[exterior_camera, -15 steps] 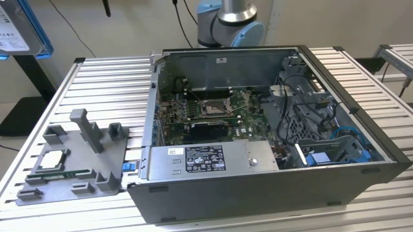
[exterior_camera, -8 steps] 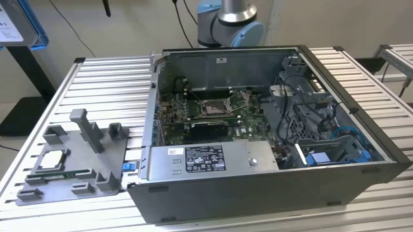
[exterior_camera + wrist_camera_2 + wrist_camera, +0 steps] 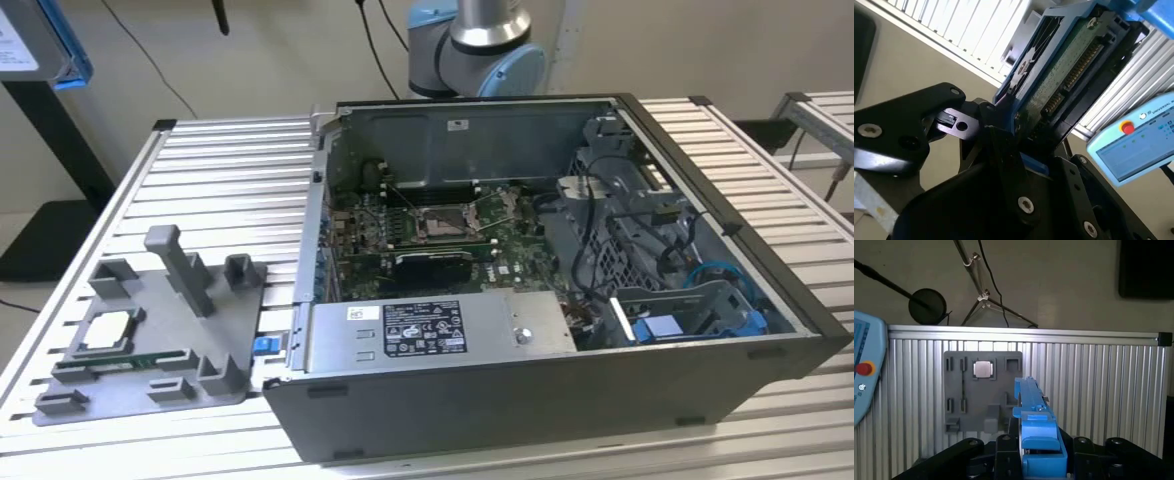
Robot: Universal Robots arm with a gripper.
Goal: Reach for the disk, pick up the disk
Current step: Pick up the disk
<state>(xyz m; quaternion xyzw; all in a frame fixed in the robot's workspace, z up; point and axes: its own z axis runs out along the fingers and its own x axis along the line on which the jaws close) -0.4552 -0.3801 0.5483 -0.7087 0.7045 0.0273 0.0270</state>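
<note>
In both wrist views my gripper (image 3: 1021, 127) is shut on the disk (image 3: 1069, 65). The disk is held edge-on between the black fingers (image 3: 1004, 145). In the second wrist view its green circuit-board underside and connector pins face the camera inside a blue plastic frame. In the first wrist view the blue side rail of the disk (image 3: 1030, 395) rises from the gripper (image 3: 1040, 442). It hangs in the air above the ribbed aluminium table (image 3: 1094, 390), apart from everything below.
In the exterior view an open computer case (image 3: 534, 400) stands mid-table, with a motherboard (image 3: 454, 220), a long grey labelled box (image 3: 441, 330) and a blue drive bay (image 3: 694, 310). A grey fixture (image 3: 147, 340) holds a small silver chip (image 3: 110, 328). A light-blue pendant (image 3: 1134, 145) sits nearby.
</note>
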